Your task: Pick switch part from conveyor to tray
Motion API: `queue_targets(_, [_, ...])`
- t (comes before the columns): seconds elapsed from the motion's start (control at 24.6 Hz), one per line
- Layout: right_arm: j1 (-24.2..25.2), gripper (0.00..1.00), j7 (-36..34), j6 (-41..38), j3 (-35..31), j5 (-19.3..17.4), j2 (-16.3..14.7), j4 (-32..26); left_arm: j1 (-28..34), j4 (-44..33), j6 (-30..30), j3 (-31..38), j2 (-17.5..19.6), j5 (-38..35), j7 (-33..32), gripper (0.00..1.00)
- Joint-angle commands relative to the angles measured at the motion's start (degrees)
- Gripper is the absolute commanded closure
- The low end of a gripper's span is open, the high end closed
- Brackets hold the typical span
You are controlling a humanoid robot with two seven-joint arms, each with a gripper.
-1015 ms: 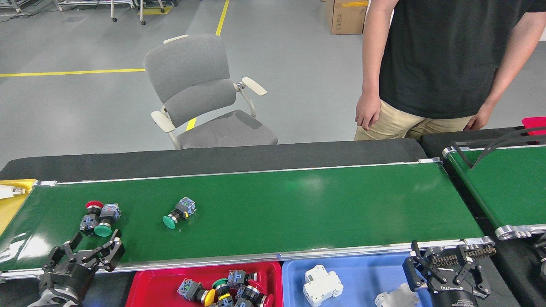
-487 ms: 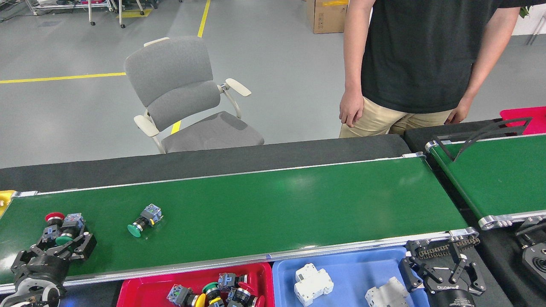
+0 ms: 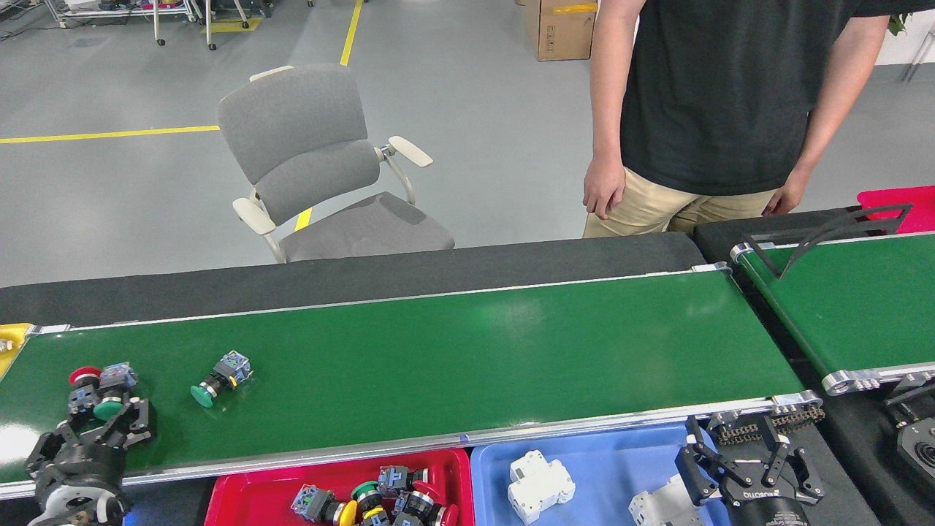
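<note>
The conveyor (image 3: 453, 358) ran from nine to three o'clock, its silver rails marking the near and far edges, and most of its green belt from the middle toward three o'clock lay bare, giving wide open room. A second belt (image 3: 847, 299) stood just past its three o'clock end. Along the near rail sat a red tray (image 3: 241, 489) holding several switch parts and, beside it toward three o'clock, a blue tray (image 3: 599, 467) with white parts. A person (image 3: 723, 109) stood beyond the far edge at about one o'clock, and a grey chair (image 3: 329, 161) at eleven o'clock. Near the nine o'clock end lay a pair of switch parts (image 3: 98, 387), touching each other: one with a red cap, one with a green cap, both with grey-blue blocks behind dark collars. A lone switch (image 3: 219, 376) with a green cap lay on its side toward three o'clock of them, apart, cap pointing to seven o'clock. The left gripper (image 3: 113, 427) hung over the near edge at the pair, its jaws spread, the fingertips reaching to either side of the green-capped one at its six o'clock side; whether they touched it could not be told. The right gripper (image 3: 745, 471) hovered over the blue tray's three o'clock end, jaws apart and holding nothing, well away from every switch.
</note>
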Motion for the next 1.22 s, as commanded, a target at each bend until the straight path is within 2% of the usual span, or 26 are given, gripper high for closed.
queue_targets(0.0, [-0.22,0.01,-0.07,0.33,-0.38,-0.14,-0.43,-0.61,3.19,-8.15,-7.59,-0.04,-1.25,0.24,0.79,0.66])
queue_targets(0.24, [-0.4,0.01,-0.16,0.33,-2.23,-0.14,-0.43,-0.69,16.99,-26.44,-28.78,-0.13,-9.07,-0.02,0.44,0.65])
queue_targets(0.28, [-0.31,0.01,-0.16,0.33,-2.32,-0.14,-0.43,-0.69,19.19,-28.2,-33.7,-0.3,-10.22,-0.11,0.18,0.6])
queue_targets(0.32, [-0.31,0.01,-0.16,0.33,-2.4,-0.14,-0.52,-0.69,20.94,-29.34,-36.78,-0.3,-11.27,-0.11,0.09,0.5])
queue_targets(0.37, [-0.31,0.01,-0.16,0.33,-2.4,-0.14,-0.52,-0.69,22.35,-30.13,-36.78,-0.3,-12.24,-0.11,0.09,0.38])
queue_targets(0.41, [-0.31,0.01,-0.25,0.25,-2.4,-0.14,-0.52,-0.69,23.58,-30.83,-36.78,-0.3,-13.64,-0.11,0.09,0.17])
queue_targets(0.45, [-0.31,0.01,-0.25,0.25,-2.4,-0.14,-0.52,-0.78,24.02,-31.19,-36.78,-0.3,-14.7,-0.2,0.09,0.03])
queue_targets(0.49, [-0.4,0.01,-0.25,0.16,-2.32,-0.14,-0.52,-0.87,24.37,-31.45,-36.78,-0.3,-15.75,-0.2,0.09,0.0])
queue_targets(0.85, [-0.22,0.01,-0.16,0.33,-2.32,-0.05,-0.61,-1.13,24.99,-31.63,-36.51,3.21,-16.55,-0.29,0.18,0.0])
queue_targets(1.01, [-0.22,0.01,-0.16,0.42,-2.4,-0.05,-0.43,-1.13,23.94,-31.1,-16.84,6.02,-15.49,-1.52,0.35,0.0])
queue_targets(1.06, [-0.22,0.01,-0.16,0.42,-2.32,-0.05,-0.43,-1.13,23.76,-30.92,-14.8,7.08,-14.88,-1.87,0.44,0.0])
queue_targets(1.18, [-0.13,0.01,-0.16,0.33,-2.32,-0.05,-0.52,-1.13,22.18,-28.46,-14.45,9.45,-11.45,-2.05,0.53,0.0])
